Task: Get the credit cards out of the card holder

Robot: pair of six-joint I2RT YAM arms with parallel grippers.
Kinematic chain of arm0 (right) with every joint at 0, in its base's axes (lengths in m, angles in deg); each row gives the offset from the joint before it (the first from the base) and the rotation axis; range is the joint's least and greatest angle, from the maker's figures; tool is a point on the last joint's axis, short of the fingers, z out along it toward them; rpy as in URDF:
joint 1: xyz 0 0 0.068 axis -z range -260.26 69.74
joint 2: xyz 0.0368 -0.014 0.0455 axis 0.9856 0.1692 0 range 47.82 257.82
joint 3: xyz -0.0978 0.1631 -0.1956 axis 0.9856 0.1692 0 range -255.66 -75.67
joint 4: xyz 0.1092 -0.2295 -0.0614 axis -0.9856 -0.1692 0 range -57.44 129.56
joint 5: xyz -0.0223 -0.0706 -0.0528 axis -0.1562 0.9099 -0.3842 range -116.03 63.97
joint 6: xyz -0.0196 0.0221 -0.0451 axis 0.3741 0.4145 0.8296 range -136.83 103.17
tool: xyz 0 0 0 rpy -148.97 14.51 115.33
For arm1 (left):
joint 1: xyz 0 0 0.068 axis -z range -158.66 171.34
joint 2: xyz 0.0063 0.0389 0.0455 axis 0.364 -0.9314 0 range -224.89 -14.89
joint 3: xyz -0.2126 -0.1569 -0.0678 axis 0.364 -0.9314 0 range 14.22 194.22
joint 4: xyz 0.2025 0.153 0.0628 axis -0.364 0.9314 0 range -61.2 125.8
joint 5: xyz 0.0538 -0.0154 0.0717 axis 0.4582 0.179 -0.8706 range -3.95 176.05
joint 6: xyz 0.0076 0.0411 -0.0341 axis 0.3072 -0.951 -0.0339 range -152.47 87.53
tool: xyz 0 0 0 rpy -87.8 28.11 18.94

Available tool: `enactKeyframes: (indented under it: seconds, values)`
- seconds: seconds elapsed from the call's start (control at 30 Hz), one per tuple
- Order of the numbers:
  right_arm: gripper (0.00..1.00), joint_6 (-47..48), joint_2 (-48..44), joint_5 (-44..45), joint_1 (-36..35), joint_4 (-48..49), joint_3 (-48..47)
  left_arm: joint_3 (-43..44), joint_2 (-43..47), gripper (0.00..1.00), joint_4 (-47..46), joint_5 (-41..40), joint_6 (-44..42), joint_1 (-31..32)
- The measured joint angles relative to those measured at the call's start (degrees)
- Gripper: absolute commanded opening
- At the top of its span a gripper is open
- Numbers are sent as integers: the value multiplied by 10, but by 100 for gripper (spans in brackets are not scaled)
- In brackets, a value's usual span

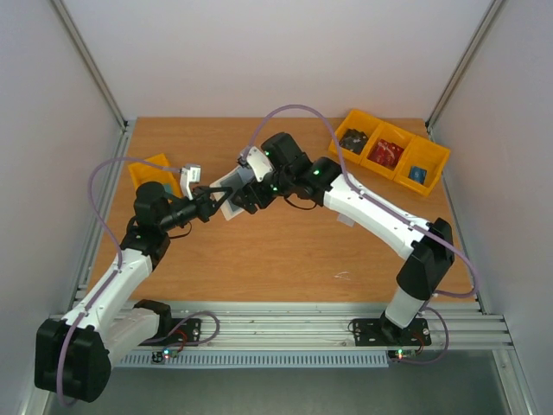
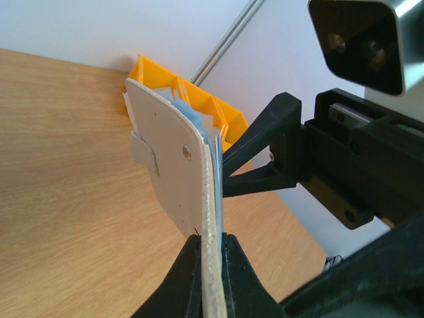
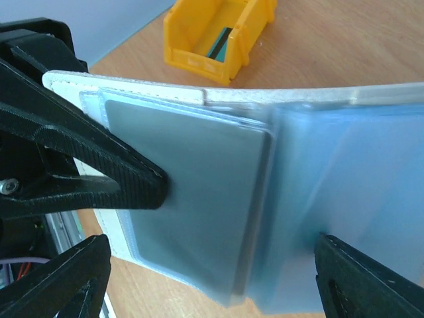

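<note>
My left gripper point(image 2: 212, 265) is shut on the lower edge of the card holder point(image 2: 169, 165) and holds it upright above the table. Its grey-beige outside faces the left wrist camera. In the right wrist view the holder point(image 3: 318, 159) is spread open, pale blue-grey inside, with a grey card point(image 3: 192, 199) in a clear pocket. My right gripper point(image 3: 212, 278) is open, its fingers point(image 3: 59, 278) wide on either side of the holder's lower edge. In the top view both grippers, left point(image 1: 216, 203) and right point(image 1: 244, 201), meet at the holder point(image 1: 230, 184). No red card shows.
A single yellow bin point(image 1: 155, 173) stands at the left, holding a dark flat item point(image 3: 222, 41). A row of yellow bins point(image 1: 393, 154) with small items stands at the back right. A small pale flat piece point(image 1: 346, 222) lies on the table by the right arm.
</note>
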Motion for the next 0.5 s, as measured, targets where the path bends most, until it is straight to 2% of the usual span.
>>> enactKeyframes:
  seconds: [0.27,0.3,0.43,0.5]
  values:
    - [83,-18,47,35,-25,13,-18,0,0,0,5,-7,2,2]
    - [79,-21,50,36,-25,13,-20,0,0,0,9,-11,2,1]
    - [52,-26,54,37,-26,14,-26,0,0,0,6,-20,2,1]
    - [43,-32,54,35,-27,15,-26,0,0,0,4,-22,2,1]
